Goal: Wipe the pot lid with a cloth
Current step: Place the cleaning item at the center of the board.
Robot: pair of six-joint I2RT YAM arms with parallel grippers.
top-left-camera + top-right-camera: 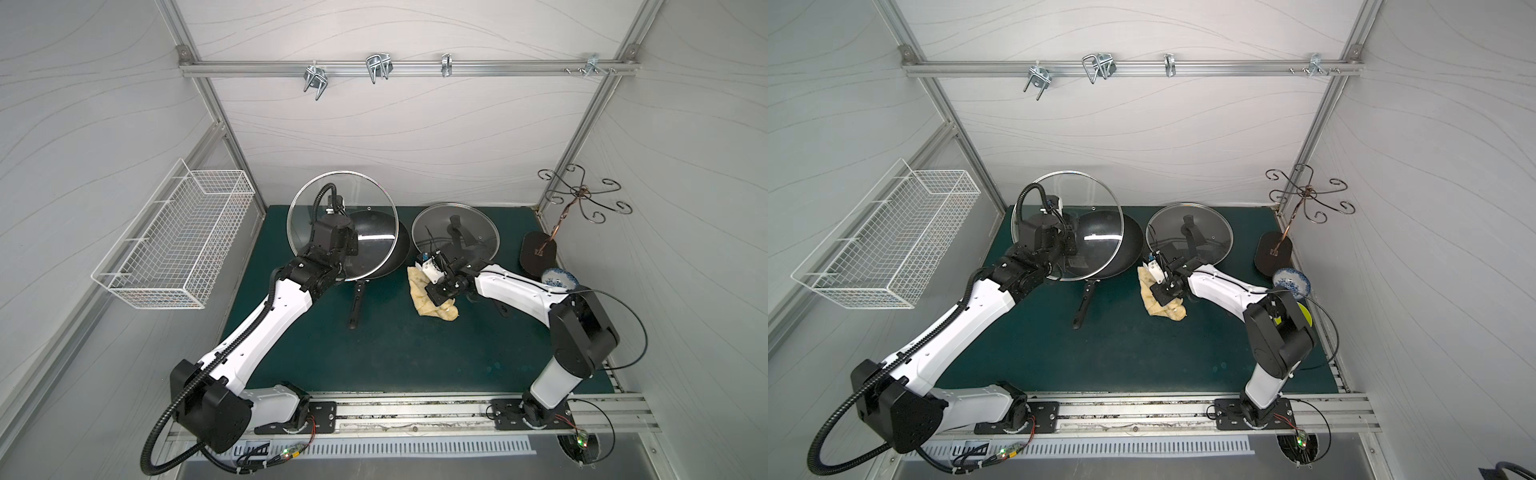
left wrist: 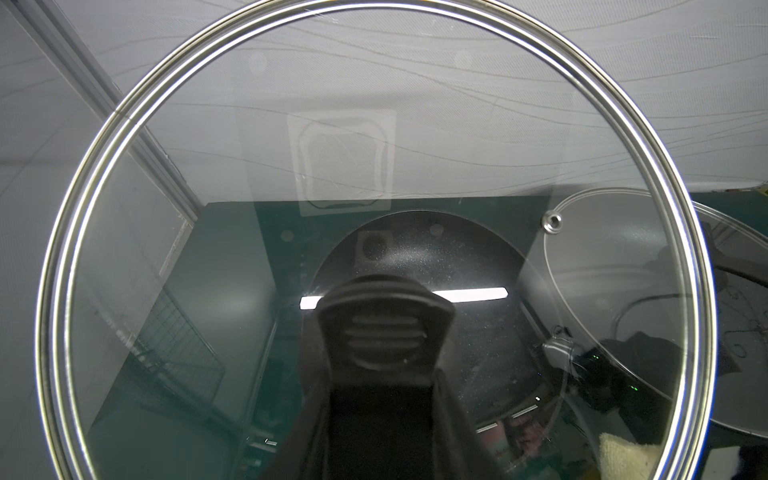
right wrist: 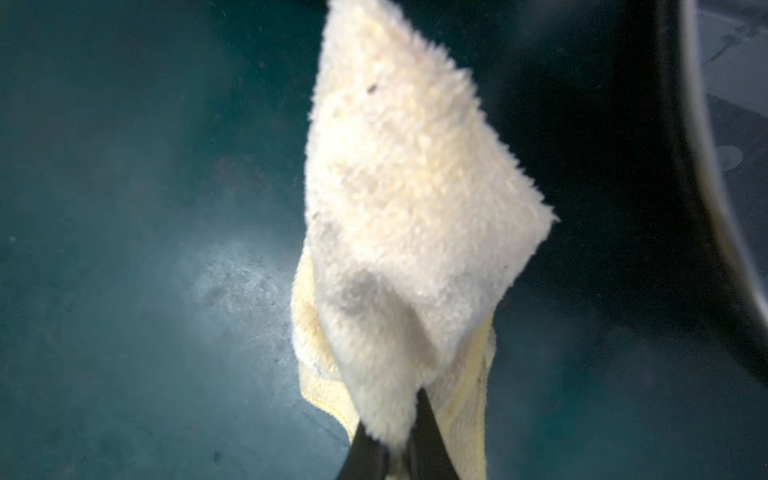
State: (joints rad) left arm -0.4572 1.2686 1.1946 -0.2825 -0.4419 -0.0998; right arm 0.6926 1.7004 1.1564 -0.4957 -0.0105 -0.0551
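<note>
Glass fills the left wrist view: the pot lid (image 2: 374, 166) stands tilted up on edge, its handle (image 2: 382, 328) clamped between the jaws of the left gripper (image 2: 382, 386). The handle side faces that gripper and the underside faces the back wall. Being round, the lid has no long axis of its own. The wok (image 2: 478, 257) shows through the glass below. In the right wrist view the right gripper (image 3: 395, 449) is closed on a pinch of the cloth (image 3: 407, 199). A stained pale-yellow flap reaches away from the jaws over the green mat (image 3: 124, 208). Whether that flap is clear of the mat cannot be told here. In both top views the lid is held above the wok (image 1: 1133, 243). The cloth lies just beside the wok's rim, its long axis running from the far left to the near right. A second lid (image 1: 440, 224) rests flat behind it. Judging by this, both grasps are made, but cloth and lid are apart. The wiping itself seems over: the cloth is being put down on the mat.
</note>
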